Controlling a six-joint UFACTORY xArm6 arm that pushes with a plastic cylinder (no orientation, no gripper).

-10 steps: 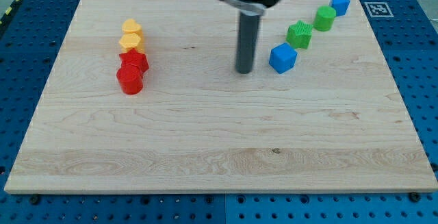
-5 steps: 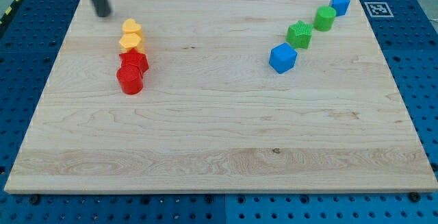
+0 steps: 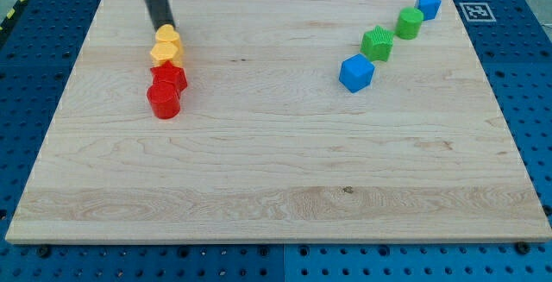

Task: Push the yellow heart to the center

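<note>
Two yellow blocks sit at the board's upper left: the upper yellow block (image 3: 166,35) and a lower yellow block (image 3: 165,53) touching it; which one is the heart I cannot tell. My tip (image 3: 163,26) stands at the upper yellow block's top edge, touching or nearly touching it. Directly below the yellow pair are a red block (image 3: 170,78) and a red cylinder (image 3: 163,101), all in one column.
At the upper right, a diagonal row runs from a blue cube (image 3: 356,72) up through a green star-like block (image 3: 377,43) and a green cylinder (image 3: 409,23) to a blue block (image 3: 429,4). The wooden board (image 3: 276,170) lies on a blue pegboard.
My tip left the board's middle near the blue cube, went to the upper left corner, then moved right and down to the top of the yellow blocks. No block has moved.
</note>
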